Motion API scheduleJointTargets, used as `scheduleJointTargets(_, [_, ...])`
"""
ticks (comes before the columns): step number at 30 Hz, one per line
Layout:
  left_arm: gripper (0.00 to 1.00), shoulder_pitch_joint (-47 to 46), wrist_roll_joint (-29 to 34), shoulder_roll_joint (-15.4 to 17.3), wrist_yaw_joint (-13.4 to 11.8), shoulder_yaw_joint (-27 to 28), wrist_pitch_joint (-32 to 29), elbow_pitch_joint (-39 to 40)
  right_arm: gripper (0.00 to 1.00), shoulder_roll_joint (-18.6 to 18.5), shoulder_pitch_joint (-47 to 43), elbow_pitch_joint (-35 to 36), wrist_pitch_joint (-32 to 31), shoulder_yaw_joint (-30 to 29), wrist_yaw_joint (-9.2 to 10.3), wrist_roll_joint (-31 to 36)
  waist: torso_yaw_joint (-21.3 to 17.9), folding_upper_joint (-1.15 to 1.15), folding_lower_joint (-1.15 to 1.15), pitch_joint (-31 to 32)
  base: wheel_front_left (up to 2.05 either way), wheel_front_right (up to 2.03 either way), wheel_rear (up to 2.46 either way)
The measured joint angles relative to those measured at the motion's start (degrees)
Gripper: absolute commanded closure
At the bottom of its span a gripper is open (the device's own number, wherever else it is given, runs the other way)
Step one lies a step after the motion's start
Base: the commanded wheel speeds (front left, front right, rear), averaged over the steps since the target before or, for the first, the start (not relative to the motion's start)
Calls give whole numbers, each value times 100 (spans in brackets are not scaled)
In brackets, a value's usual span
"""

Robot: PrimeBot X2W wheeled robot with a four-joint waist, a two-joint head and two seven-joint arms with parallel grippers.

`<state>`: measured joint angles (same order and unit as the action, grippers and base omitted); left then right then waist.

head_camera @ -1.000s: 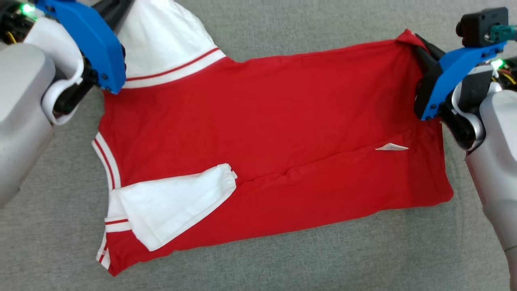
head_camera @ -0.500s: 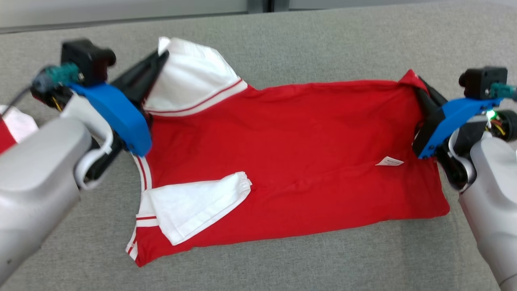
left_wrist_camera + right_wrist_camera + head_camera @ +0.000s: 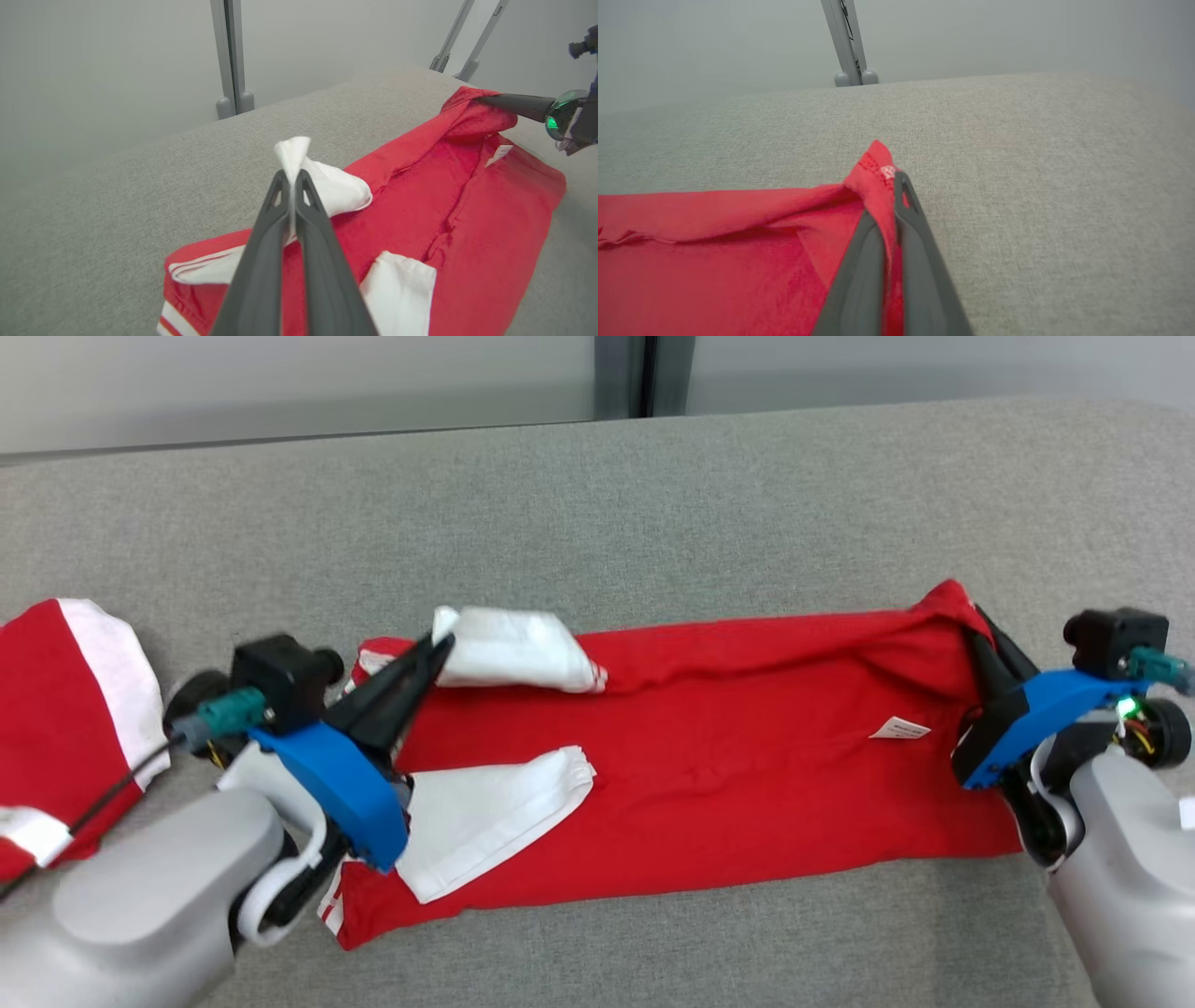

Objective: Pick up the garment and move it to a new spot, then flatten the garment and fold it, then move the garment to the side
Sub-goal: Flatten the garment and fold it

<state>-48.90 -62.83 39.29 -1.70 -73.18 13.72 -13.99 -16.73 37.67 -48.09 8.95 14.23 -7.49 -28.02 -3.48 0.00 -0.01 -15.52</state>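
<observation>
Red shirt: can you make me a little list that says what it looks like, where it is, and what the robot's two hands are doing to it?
garment: red shirt with white sleeves, spread out on the grey surface
left gripper: shut on the far white sleeve
right gripper: shut on the shirt's far red corner
near sleeve: lying folded over the red cloth
label: small, white, near the right end
also there: red and white garment at the left edge
</observation>
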Motion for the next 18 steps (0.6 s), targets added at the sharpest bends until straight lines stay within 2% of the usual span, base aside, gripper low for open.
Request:
scheduleJointTargets(10, [100,730,-18,7,-230,7,78,215,100,100,-513,-122,326,-27,0,-226,32,0,0,207,0,0,0])
scheduleJointTargets(18, [100,1175,-65,-3,-256,99,111,241,100,115,-847,-81,453,-64,0,-357,54,0,0,319,0,0,0])
